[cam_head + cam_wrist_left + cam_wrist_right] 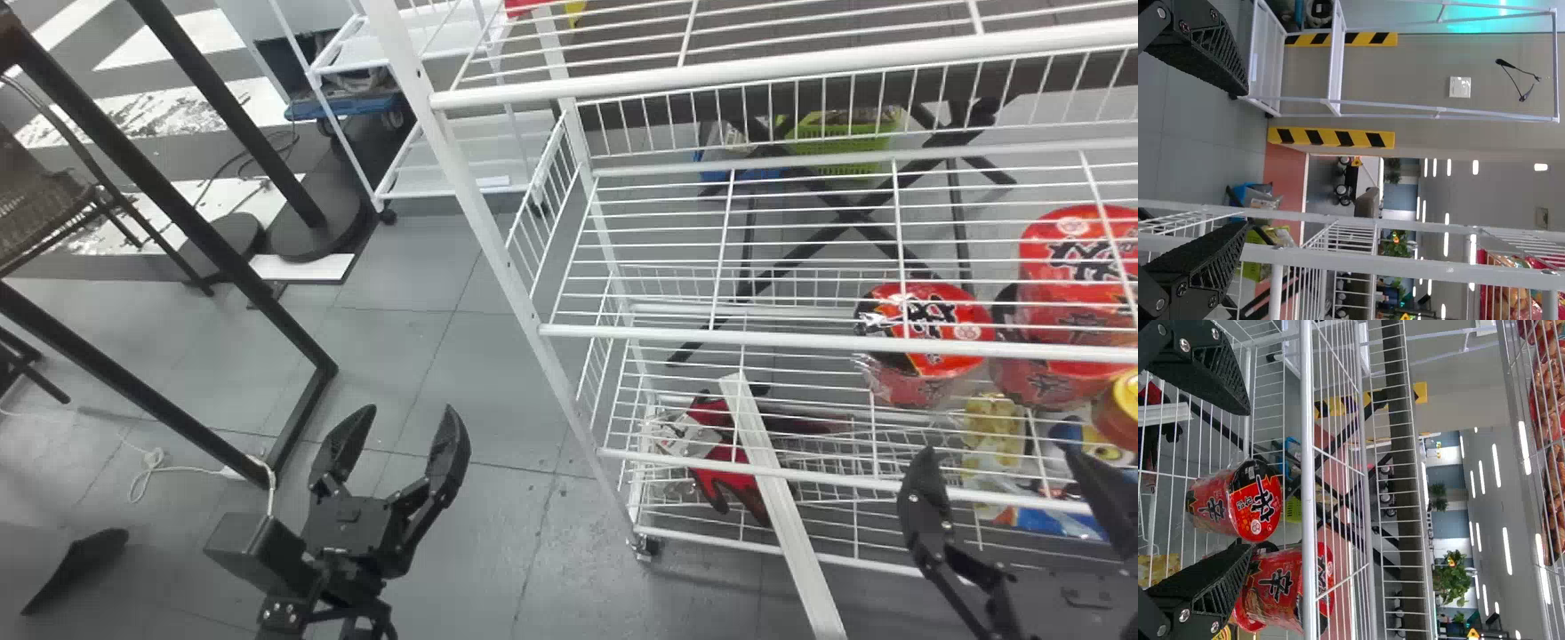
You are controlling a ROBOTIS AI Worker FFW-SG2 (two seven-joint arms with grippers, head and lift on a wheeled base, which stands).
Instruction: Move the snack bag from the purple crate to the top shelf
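Note:
My left gripper (407, 413) is open over bare floor, left of the white wire rack (480, 209); nothing is between its fingers. At the lower right, my right gripper (1003, 453) stands open and empty in front of the rack's lower shelves. In the left wrist view the open left gripper (1245, 159) has a rack upright beside one finger, and red snack bags (1508, 300) lie behind high wires. In the right wrist view the right gripper (1250, 480) faces the rack, with packed snack bags (1548, 393) on a high shelf.
Red noodle packs (929, 324) sit on the rack at right. Below are a red glove (729, 467) and a slanting white bar (782, 507). A black metal frame (169, 187) stands left of the left gripper, and a white cart (444, 169) behind. Grey floor (480, 551) lies between.

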